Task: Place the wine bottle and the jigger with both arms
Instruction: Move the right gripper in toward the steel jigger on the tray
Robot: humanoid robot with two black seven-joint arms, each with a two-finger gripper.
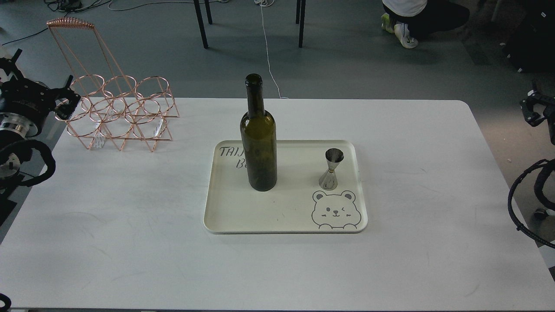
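The wine bottle [259, 143], dark olive-green and unlabelled, stands upright on the left half of a cream tray [277, 223]. The jigger [332, 169], a small shiny steel hourglass cup, stands upright on the tray's right half, above a printed bear face. Neither gripper touches either of them. My left gripper [66, 102] hangs at the table's far left edge beside the wire rack, its two fingers apart and holding nothing. My right gripper [532, 110] is off the table's right edge, dark and partly cut off by the frame.
A copper wire bottle rack [119, 112] with a tall handle stands on the white table [130, 238] at the back left, close to my left gripper. Black cable hoses loop at both side edges. Chair legs and a crouching person are on the floor beyond the table.
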